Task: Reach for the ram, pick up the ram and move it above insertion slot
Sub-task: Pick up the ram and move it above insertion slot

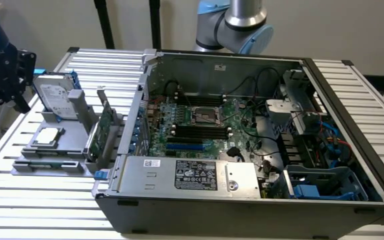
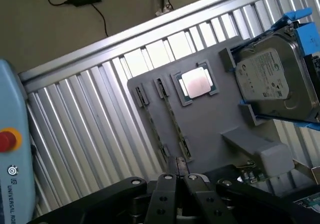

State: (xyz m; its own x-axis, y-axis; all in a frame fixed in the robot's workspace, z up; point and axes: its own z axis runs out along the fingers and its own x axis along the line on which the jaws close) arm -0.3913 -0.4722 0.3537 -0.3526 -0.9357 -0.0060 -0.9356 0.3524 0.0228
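Observation:
The ram (image 2: 173, 119) stands on edge in a slot of the grey holder (image 2: 220, 116), with a second thin stick (image 2: 150, 124) in the slot beside it. In the exterior view the ram (image 1: 48, 165) lies along the holder's near end. My gripper (image 2: 180, 178) is shut with nothing between its fingers and hovers over the end of those two slots, apart from them. In the exterior view the black gripper (image 1: 5, 75) hangs at that view's far left, above the holder (image 1: 72, 142). The dark insertion slots (image 1: 197, 131) sit on the motherboard inside the open computer case.
On the holder stand a silver hard drive (image 1: 55, 95) in a blue bracket, a processor chip (image 1: 48, 136) and an upright green expansion card (image 1: 98, 132). The open case (image 1: 352, 115) fills the exterior view's right, its power supply (image 1: 192, 175) in front. A teach pendant (image 2: 12, 149) lies nearby.

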